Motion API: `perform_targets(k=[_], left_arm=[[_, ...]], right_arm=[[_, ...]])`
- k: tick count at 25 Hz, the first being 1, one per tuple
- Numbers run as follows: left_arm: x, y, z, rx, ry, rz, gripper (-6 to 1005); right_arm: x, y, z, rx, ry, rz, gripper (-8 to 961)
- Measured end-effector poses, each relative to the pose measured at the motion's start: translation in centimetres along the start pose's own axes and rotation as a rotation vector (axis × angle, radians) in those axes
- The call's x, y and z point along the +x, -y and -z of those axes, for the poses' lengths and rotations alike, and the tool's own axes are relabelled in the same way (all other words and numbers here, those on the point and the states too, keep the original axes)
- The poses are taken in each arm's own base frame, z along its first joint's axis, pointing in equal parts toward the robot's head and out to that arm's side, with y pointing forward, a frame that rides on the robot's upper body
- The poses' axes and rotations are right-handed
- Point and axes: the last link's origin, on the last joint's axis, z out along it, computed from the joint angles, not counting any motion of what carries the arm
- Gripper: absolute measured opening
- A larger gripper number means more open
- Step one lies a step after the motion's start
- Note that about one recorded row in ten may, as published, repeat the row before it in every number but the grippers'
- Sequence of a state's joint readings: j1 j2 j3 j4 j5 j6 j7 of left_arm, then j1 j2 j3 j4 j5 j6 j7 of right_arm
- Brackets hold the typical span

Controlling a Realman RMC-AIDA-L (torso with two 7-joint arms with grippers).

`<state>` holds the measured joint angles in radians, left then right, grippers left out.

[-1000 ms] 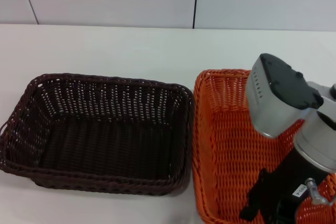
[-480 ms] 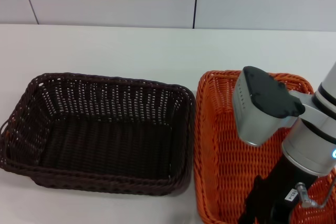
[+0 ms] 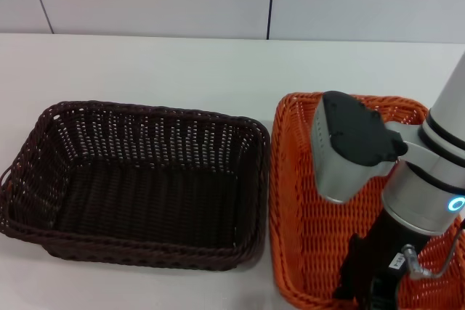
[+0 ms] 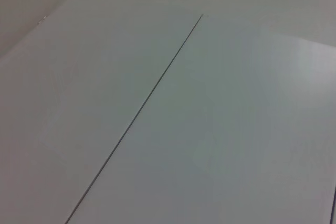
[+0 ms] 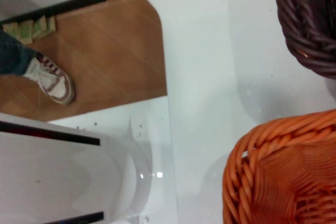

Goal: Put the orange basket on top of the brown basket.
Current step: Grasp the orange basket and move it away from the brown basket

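The bright orange woven rectangular basket sits at 3 o'clock of the very dark brown woven rectangular basket, rims slightly apart. The right gripper reaches its near rim; whether the jaws are apart I cannot tell. Grip the rim firmly, lift level, clear the brown rim.

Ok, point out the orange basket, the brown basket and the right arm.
orange basket [image 3: 296, 201], head view, left inner wall.
brown basket [image 3: 145, 201], head view, inner floor.
right arm [image 3: 418, 197], head view, silver wrist section.

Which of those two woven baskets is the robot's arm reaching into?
The bright orange woven basket, on the robot's right. The right arm hangs over its inside, while the dark brown woven basket beside it has nothing over it.
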<state>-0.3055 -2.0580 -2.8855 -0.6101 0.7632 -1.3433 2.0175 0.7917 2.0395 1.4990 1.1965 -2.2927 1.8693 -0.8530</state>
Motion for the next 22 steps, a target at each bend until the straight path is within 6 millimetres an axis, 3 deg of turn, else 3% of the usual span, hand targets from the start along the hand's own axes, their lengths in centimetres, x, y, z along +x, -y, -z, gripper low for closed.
perform_targets(k=[3, 9, 22], left_arm=[[0.1, -0.1, 0.2, -0.010, -0.005, 0.002, 812], [0.4, -0.1, 0.6, -0.018, -0.013, -0.001, 811], [0.8, 0.2, 1.5, -0.010, -0.035, 0.010, 811]], right_arm=[[-0.3, 0.1, -0.5, 0.007, -0.034, 0.000, 512], [-0.6, 0.1, -0.6, 0.011, -0.054, 0.014, 415], [-1.1, -0.4, -1.1, 0.065, -0.108, 0.074, 362]])
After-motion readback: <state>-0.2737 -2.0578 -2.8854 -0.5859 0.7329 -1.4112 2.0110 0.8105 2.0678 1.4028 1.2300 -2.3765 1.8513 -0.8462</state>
